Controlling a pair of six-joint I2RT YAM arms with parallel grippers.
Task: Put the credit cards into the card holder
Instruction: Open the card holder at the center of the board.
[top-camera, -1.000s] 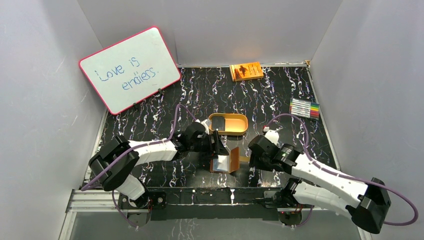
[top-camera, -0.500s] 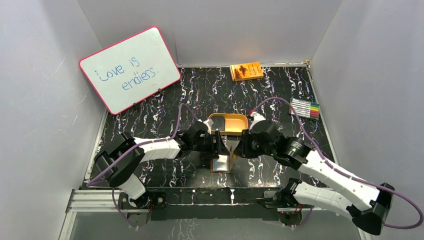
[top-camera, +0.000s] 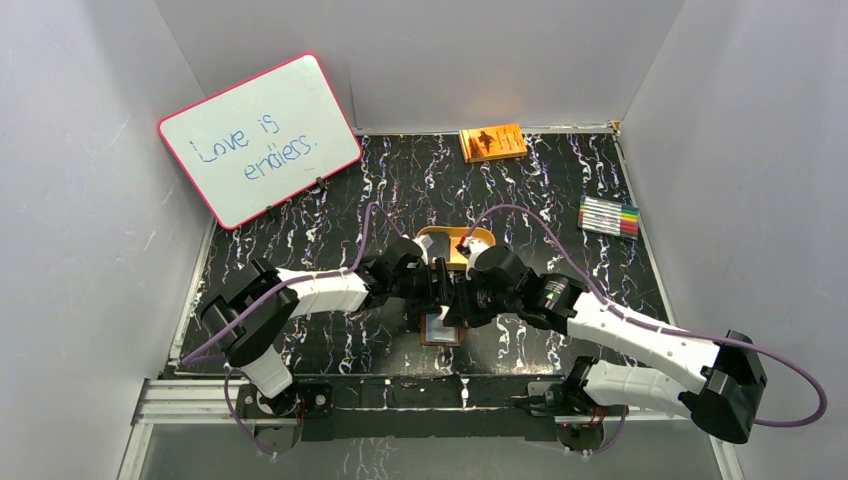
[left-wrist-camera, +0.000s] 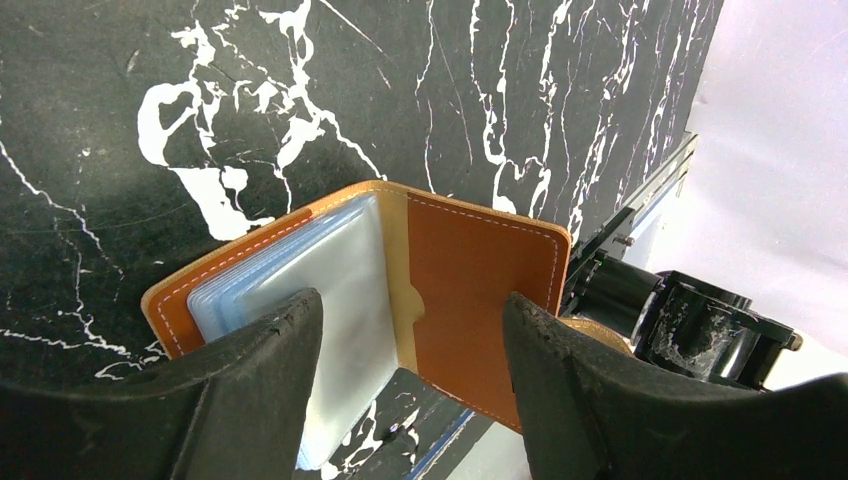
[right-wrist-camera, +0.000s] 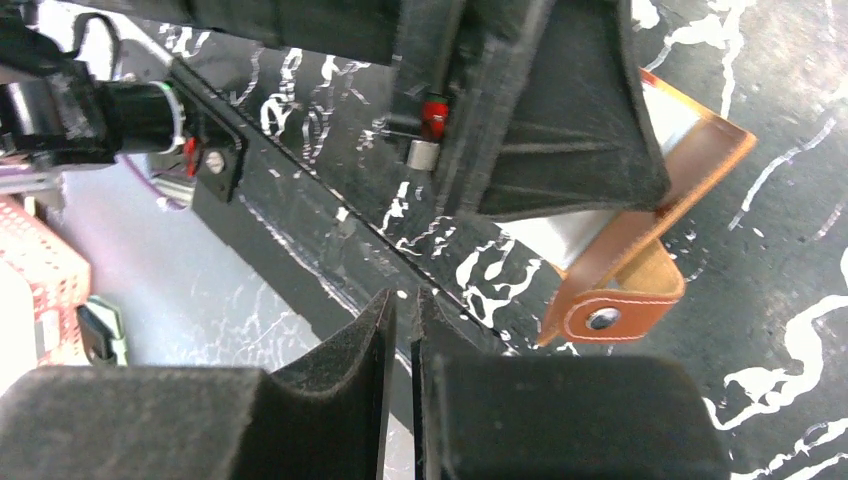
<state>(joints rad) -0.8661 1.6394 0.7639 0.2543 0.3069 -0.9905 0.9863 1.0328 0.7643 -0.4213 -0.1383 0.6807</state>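
Note:
The card holder (top-camera: 441, 329) is a brown leather wallet lying open near the table's front edge. In the left wrist view its brown cover (left-wrist-camera: 480, 290) stands up beside clear plastic sleeves (left-wrist-camera: 335, 280). My left gripper (left-wrist-camera: 410, 305) is open inside the fold, one finger on the sleeves and the other against the cover. My right gripper (right-wrist-camera: 405, 295) hovers just right of it (top-camera: 462, 300), its jaws drawn to a thin slit with nothing between them. The wallet's snap strap (right-wrist-camera: 610, 318) lies just beyond its tips. A dark card shows in the tray; both wrists hide part of the tray.
A tan oval tray (top-camera: 443, 234) sits right behind the two wrists. A whiteboard (top-camera: 258, 138) leans at the back left. An orange book (top-camera: 492, 142) lies at the back, and a marker set (top-camera: 609, 215) lies on the right. The metal front rail (top-camera: 400, 390) runs close below the wallet.
My right arm has swung left from the table's right side up to the wallet, and its jaws have closed to a slit. The left gripper has stayed in the wallet.

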